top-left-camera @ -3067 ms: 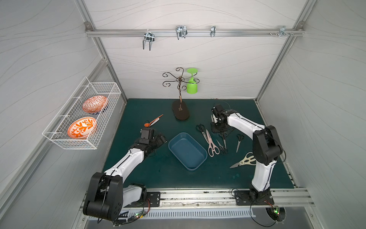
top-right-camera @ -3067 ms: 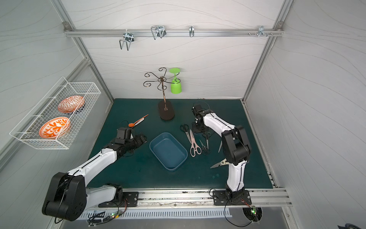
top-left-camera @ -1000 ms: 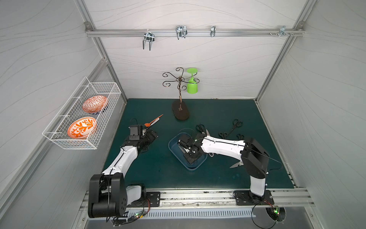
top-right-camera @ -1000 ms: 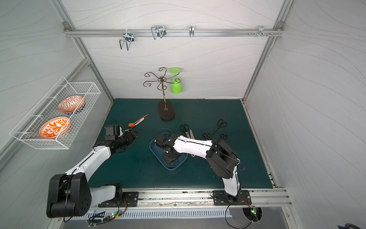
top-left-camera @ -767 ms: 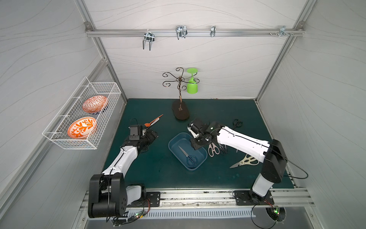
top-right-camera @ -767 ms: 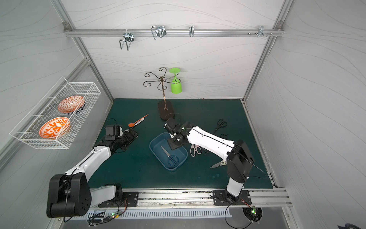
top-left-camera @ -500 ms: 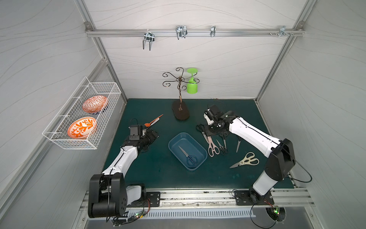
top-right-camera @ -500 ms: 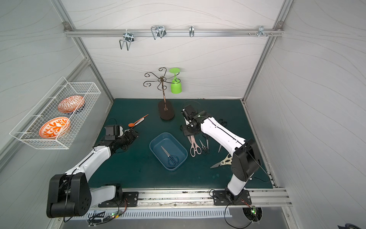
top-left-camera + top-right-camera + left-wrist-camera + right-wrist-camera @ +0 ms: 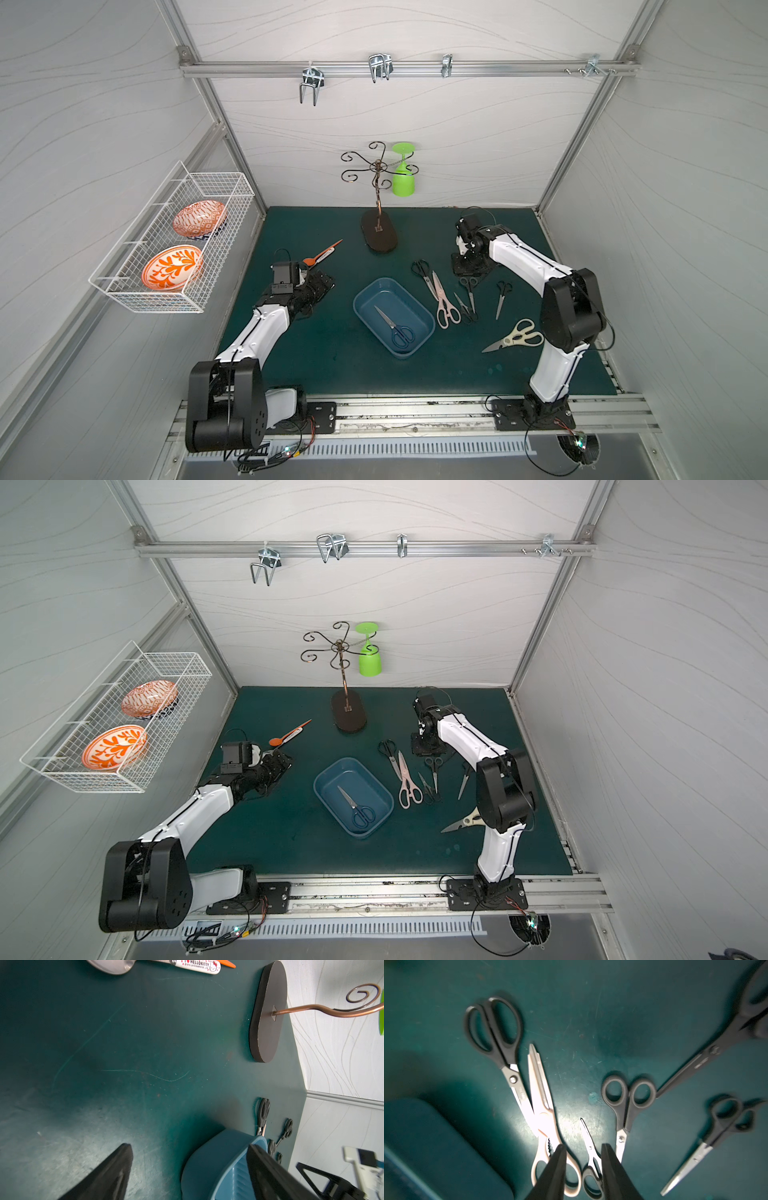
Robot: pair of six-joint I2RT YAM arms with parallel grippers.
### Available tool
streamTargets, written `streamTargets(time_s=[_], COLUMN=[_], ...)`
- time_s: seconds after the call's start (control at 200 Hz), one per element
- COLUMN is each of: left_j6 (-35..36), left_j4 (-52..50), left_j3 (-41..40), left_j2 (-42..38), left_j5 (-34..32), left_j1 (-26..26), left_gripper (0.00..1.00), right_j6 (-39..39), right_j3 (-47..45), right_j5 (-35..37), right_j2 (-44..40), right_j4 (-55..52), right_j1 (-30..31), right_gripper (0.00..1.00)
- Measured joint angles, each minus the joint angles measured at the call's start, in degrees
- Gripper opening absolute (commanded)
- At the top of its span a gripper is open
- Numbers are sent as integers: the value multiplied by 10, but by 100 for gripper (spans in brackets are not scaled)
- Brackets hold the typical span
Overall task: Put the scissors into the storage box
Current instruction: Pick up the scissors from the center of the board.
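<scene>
The blue storage box (image 9: 384, 295) (image 9: 348, 776) lies mid-mat with the blue-handled scissors (image 9: 395, 328) (image 9: 356, 806) inside. To its right on the mat lie the pink scissors (image 9: 444, 301) (image 9: 544, 1105), a black pair (image 9: 422, 272) (image 9: 500, 1043), several small black pairs (image 9: 468, 291) (image 9: 627, 1105) and the cream scissors (image 9: 515, 338). My right gripper (image 9: 467, 266) (image 9: 584, 1145) hangs over the far end of this cluster, jaws a narrow gap apart and empty. My left gripper (image 9: 318, 282) (image 9: 188, 1145) is wide open left of the box.
An orange spoon (image 9: 322, 257) lies beyond the left gripper. A hook stand (image 9: 379, 235) with a green glass (image 9: 403, 178) stands at the back. A long black pair (image 9: 716, 1049) lies by the right gripper. A wire basket (image 9: 174, 249) with bowls hangs on the left wall.
The right arm has left the box, where the blue-handled scissors now lie, and swung back to the far right over the loose scissors; its jaws have narrowed. The left arm has drawn back a little to the left.
</scene>
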Motion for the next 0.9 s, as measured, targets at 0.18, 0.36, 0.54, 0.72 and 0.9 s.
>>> streamTargets(time_s=[0.18,0.36,0.54,0.72,0.9], left_j6=[-5,-7,-7,-7,-7], left_j4=[6,6,9,9,9], left_j3=[0,0,0,0,0], left_j2=[4,10,12,18,22], left_j5=[4,9,12,13,13], left_j1=[0,0,0,-2,-3], left_gripper=[90,90,90,90,90], right_j6=[1,0,0,-4,-7], right_j3=[-5,-4,-5,-6,-6], right_j5=[-4,7,14,16,18], right_j2=[35,59,67,73,86], right_j4=[17,21,26,36,38], right_j1=[-4,-5,-8,-13,-20], right_gripper=[30,30,29,29,29])
